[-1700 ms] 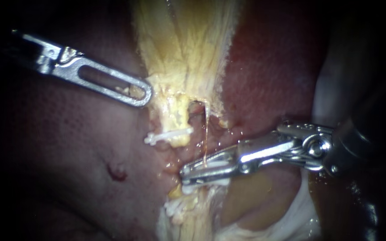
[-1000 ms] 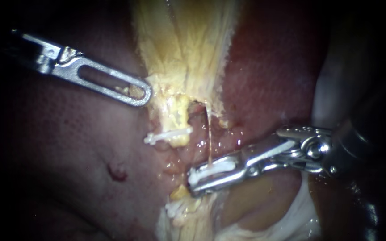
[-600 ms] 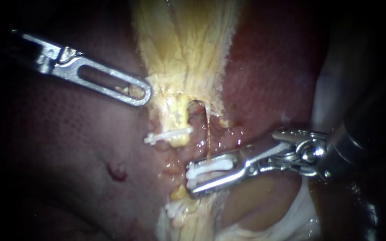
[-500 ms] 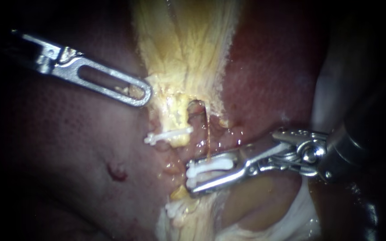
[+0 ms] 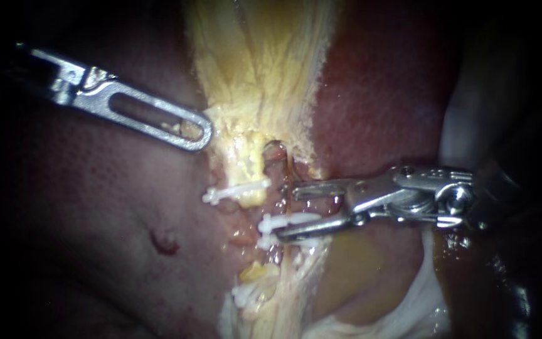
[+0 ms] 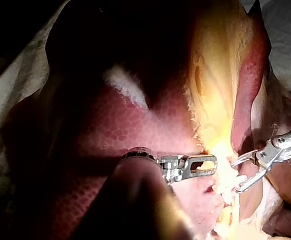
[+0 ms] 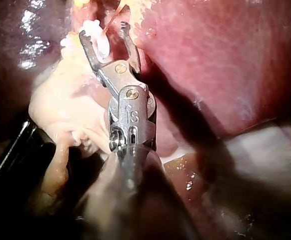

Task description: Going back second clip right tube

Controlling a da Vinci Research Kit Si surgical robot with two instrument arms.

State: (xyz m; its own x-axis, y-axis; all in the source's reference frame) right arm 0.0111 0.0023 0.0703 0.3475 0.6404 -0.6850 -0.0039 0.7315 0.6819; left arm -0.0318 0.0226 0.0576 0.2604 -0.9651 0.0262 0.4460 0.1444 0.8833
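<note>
Jaws released and gaping, the right instrument (image 5: 282,212) straddles the clip (image 5: 286,220) on the right tube (image 5: 287,168) just six o'clock of centre, where the clip seems to touch the lower jaw, so backing toward three o'clock could snag it, tearing the tube.

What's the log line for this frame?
right instrument: jaws open | middle clip: beside lower jaw, ungripped | left instrument: tip at yellow tissue

No words, labels or signs show on the liver (image 5: 95,207). Only the right instrument (image 7: 104,31) has a tiny stamped mark by its hinge.
</note>
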